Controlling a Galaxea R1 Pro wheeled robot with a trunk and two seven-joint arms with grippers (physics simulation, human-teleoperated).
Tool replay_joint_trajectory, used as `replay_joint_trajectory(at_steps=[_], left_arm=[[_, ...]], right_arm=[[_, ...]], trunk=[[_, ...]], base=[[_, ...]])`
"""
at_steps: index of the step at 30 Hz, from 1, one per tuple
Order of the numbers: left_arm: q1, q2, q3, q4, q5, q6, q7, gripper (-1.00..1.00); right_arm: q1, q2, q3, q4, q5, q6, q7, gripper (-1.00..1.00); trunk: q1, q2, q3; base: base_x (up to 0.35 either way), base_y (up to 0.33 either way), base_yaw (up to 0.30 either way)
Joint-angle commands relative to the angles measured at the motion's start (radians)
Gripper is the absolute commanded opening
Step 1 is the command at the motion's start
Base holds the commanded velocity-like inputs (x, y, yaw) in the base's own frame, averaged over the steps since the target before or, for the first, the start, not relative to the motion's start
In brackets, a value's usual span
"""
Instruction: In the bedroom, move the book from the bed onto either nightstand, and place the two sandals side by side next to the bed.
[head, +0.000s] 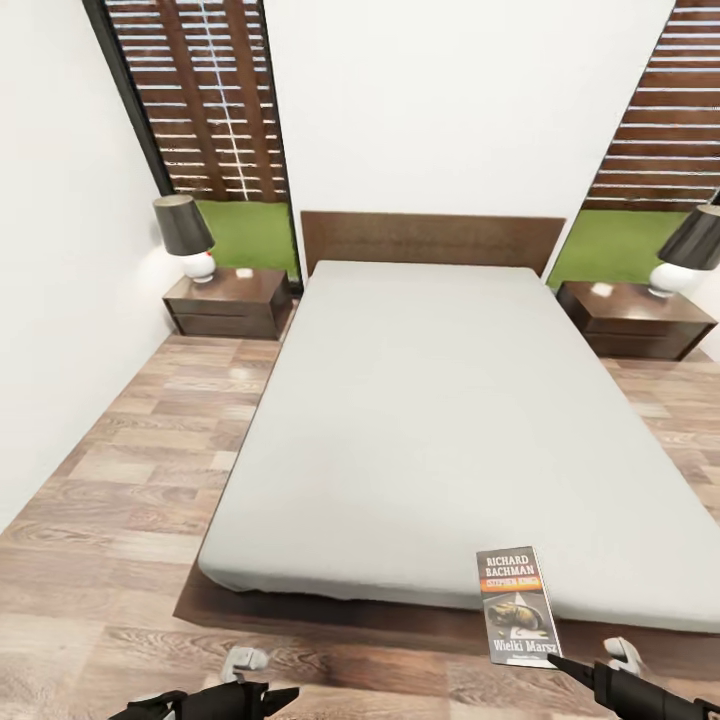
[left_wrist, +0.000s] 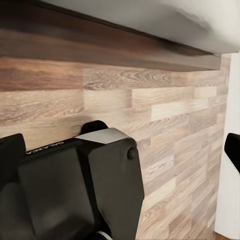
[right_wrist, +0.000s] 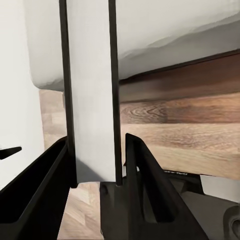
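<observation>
The book (head: 518, 603), dark-covered with white "RICHARD BACHMAN" lettering and an orange strip, is held up in the air at the foot edge of the bed (head: 430, 400). My right gripper (head: 556, 661) is shut on its near corner. In the right wrist view the book's (right_wrist: 90, 100) pale page edge stands between the two black fingers (right_wrist: 145, 170). My left gripper (head: 284, 694) hangs low over the floor at the bed's foot, open and holding nothing. One nightstand (head: 228, 300) stands left of the headboard, the other nightstand (head: 635, 318) on the right. The sandals are out of view.
Each nightstand carries a lamp, the left lamp (head: 185, 235) and the right lamp (head: 690, 250). Wood-plank floor (head: 130, 480) runs along both sides of the bed. A white wall closes the left side. Tall windows (head: 215, 100) flank the headboard.
</observation>
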Motion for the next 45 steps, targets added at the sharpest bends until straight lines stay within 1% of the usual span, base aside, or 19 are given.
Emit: replay_joint_trajectory(at_steps=[1,13,14,15,16,17,18,20,21,23,24,28,30,31,35,37,40,45], left_arm=[[-0.001,0.000,-0.005,0.001,0.006,-0.001,-0.003,1.00],[0.002,0.001,-0.005,0.001,0.005,-0.002,0.005,1.00],[0.002,0.001,-0.005,0.001,0.004,-0.003,0.037,1.00],[0.002,0.001,-0.005,0.001,0.004,-0.003,0.056,1.00],[0.003,0.001,-0.005,0.001,0.003,-0.003,0.106,1.00],[0.003,0.001,-0.005,0.000,0.003,-0.003,0.137,1.00],[0.003,0.000,-0.005,0.000,0.001,-0.003,0.243,1.00],[0.003,-0.004,-0.005,0.000,0.000,-0.002,0.379,1.00],[0.003,-0.007,-0.006,0.000,0.000,-0.002,0.408,1.00],[0.003,-0.015,-0.006,0.000,-0.001,-0.002,0.496,1.00],[0.003,-0.017,-0.006,0.000,-0.001,-0.002,0.522,1.00],[0.003,-0.020,-0.006,0.000,-0.002,-0.002,0.558,1.00],[0.003,-0.020,-0.006,0.000,-0.015,-0.001,0.567,1.00],[0.003,-0.019,-0.006,0.000,-0.032,-0.001,0.569,1.00],[0.004,-0.018,-0.005,0.001,-0.122,-0.002,0.573,1.00],[0.004,-0.018,-0.005,0.001,-0.145,-0.002,0.573,1.00],[0.004,-0.018,-0.005,0.001,-0.156,-0.002,0.574,1.00],[0.004,-0.018,-0.005,0.001,-0.160,-0.003,0.574,1.00]], right_arm=[[0.000,-0.001,0.003,-0.001,-0.011,0.010,0.003,-1.00],[0.000,-0.001,0.003,-0.001,-0.011,0.010,0.002,-1.00],[0.000,-0.001,0.003,-0.001,-0.011,0.010,0.002,-1.00],[0.000,-0.001,0.003,-0.001,-0.011,0.010,0.002,-1.00],[0.000,-0.001,0.003,-0.001,-0.011,0.010,0.002,-1.00],[0.000,-0.001,0.003,0.000,-0.011,0.010,0.002,-1.00],[0.000,-0.001,0.003,0.000,-0.011,0.010,0.002,-1.00],[0.000,-0.001,0.003,0.000,-0.011,0.010,0.002,-1.00],[0.000,-0.001,0.003,0.000,-0.011,0.010,0.002,-1.00],[0.000,-0.001,0.002,0.001,-0.011,0.010,0.002,-1.00],[0.000,-0.001,0.003,0.001,-0.011,0.010,0.002,-1.00],[0.000,-0.001,0.002,0.001,-0.011,0.010,0.001,-1.00],[0.000,-0.001,0.002,0.001,-0.011,0.009,0.001,-1.00],[0.000,-0.001,0.001,0.001,-0.011,0.009,0.000,-1.00],[0.000,-0.001,0.002,0.001,-0.011,0.009,0.000,-1.00],[0.000,-0.001,0.001,0.001,-0.011,0.009,0.000,-1.00],[0.000,-0.001,0.001,0.001,-0.011,0.009,0.001,-1.00],[0.000,-0.001,0.002,0.001,-0.011,0.009,0.001,-1.00]], trunk=[[0.001,-0.002,-0.002],[0.001,-0.002,-0.002],[0.001,-0.002,-0.002],[0.001,-0.002,-0.002],[0.001,-0.002,-0.002],[0.001,-0.002,-0.002],[0.001,-0.002,-0.002],[0.001,-0.002,-0.002],[0.001,-0.002,-0.002],[0.001,-0.002,-0.002],[0.001,-0.002,-0.002],[0.001,-0.002,-0.002],[0.001,-0.002,-0.002],[0.001,-0.002,-0.002],[0.001,-0.002,-0.002],[0.001,-0.002,-0.002],[0.001,-0.002,-0.002],[0.001,-0.002,-0.002]], base=[[0.000,0.000,0.294],[0.000,0.000,0.294],[0.000,0.000,0.294],[0.000,0.000,0.294],[0.000,0.000,0.294],[0.000,0.000,0.294],[0.000,0.000,0.294],[0.000,0.000,0.294],[0.000,0.000,0.294],[0.000,0.000,0.294],[0.000,0.000,0.294],[0.000,0.000,0.294],[0.000,0.000,0.294],[0.000,0.000,0.294],[0.000,0.000,0.294],[0.000,0.000,0.294],[0.000,0.000,0.294],[0.000,0.000,0.293]])
